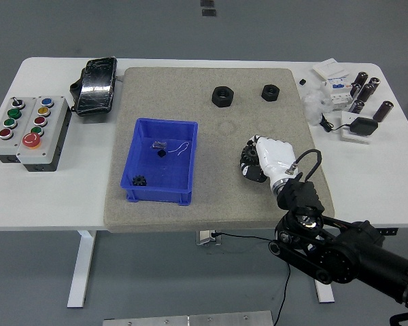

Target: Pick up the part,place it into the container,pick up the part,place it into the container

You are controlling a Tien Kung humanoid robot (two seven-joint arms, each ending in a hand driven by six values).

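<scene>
I note the blue plastic bin (161,163) at left-centre of the grey foam mat (211,102), w/ one small black gear (139,180) inside. R of it, my white right hand (266,161) is closed round a black gear part (247,161), low over the mat

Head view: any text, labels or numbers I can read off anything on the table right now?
None is legible.
Button box: coloured buttons, no readable labels.
White boxes at the far right: a blue mark, too small to read.
Dark cylinders: no print resolves.
Blue bin: no marking visible.
</scene>
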